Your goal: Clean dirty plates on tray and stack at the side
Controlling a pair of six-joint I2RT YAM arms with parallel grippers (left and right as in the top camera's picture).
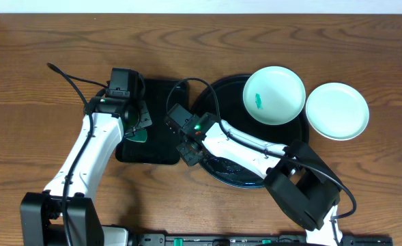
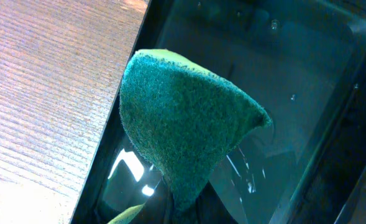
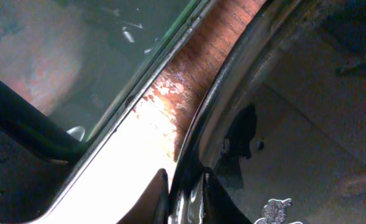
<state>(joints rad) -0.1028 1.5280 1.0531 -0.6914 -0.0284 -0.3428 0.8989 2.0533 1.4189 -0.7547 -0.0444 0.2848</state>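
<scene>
Both tools closed: left tool (image 1: 138,123) holds sponge (image 2: 183,124), right tool (image 3: 186,193) seemingly pinches tray (image 1: 228,92).

A green sponge (image 2: 183,124) over a rectangular black tray (image 1: 154,147) on the wooden table (image 1: 37,41).

Both plates (image 1: 337,111) are pale mint, one with a teal smear (image 1: 258,100); tray (image 1: 231,85) glossy black, sponge (image 2: 183,124) green, bench (image 1: 44,41) grained brown.

Two plates (image 1: 274,95) (image 1: 337,111), one round tray (image 1: 231,102), one rectangular tray (image 1: 156,143), one sponge (image 2: 183,118).
</scene>
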